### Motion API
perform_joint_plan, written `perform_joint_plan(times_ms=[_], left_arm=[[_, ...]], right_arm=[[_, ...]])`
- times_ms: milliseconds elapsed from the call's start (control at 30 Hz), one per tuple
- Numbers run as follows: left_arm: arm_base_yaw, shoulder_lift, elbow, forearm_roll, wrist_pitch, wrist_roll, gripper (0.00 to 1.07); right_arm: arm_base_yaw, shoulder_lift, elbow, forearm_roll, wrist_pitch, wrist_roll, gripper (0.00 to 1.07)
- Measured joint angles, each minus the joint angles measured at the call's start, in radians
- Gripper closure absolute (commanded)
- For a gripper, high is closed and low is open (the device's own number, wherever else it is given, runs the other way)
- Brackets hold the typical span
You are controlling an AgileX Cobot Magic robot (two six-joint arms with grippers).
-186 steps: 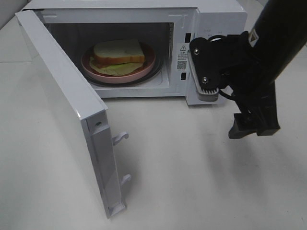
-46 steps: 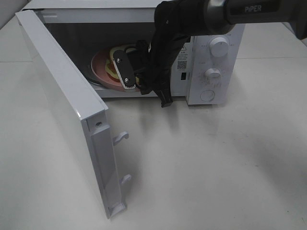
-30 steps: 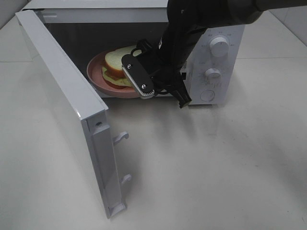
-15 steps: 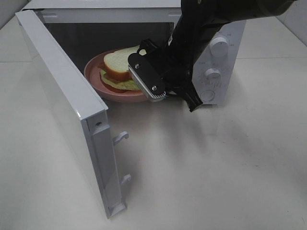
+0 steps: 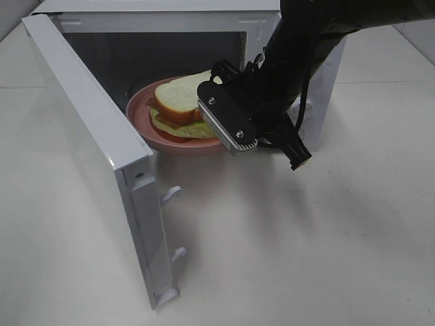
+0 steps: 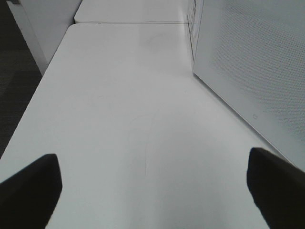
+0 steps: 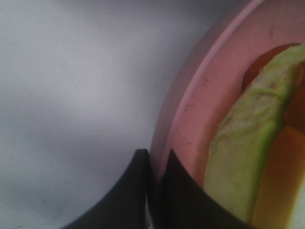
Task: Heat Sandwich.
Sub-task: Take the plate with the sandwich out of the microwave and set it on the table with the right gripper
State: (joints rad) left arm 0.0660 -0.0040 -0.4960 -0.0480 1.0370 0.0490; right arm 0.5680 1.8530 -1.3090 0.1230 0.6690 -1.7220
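Note:
The sandwich (image 5: 178, 102), white bread with green lettuce and red-orange filling, lies on the round pink plate (image 5: 143, 119). The plate hangs at the mouth of the open microwave (image 5: 163, 13), partly outside it and above the table. My right gripper (image 5: 221, 136) is shut on the plate's right rim. In the right wrist view the gripper (image 7: 155, 186) pinches the pink rim (image 7: 200, 95), with lettuce (image 7: 238, 157) just beside it. My left gripper (image 6: 152, 191) is open and empty over the bare table, out of the exterior view.
The microwave door (image 5: 88, 136) stands wide open at the left, with its latch hooks (image 5: 171, 194) jutting out. The left wrist view shows the door's outer face (image 6: 252, 71) to one side and the table's edge (image 6: 43, 90) to the other.
My right gripper has drawn the plate and sandwich forward and rightward out of the microwave's cavity to its mouth. The door has not moved.

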Motion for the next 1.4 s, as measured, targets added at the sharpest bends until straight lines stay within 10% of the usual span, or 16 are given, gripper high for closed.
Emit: perform_joint_plan(times_ms=[1400], left_arm=[[0.0, 0.0, 0.0, 0.0, 0.0, 0.0, 0.05]], right_arm=[[-0.001, -0.414, 0.448, -0.019, -0.062, 0.102, 1.07]])
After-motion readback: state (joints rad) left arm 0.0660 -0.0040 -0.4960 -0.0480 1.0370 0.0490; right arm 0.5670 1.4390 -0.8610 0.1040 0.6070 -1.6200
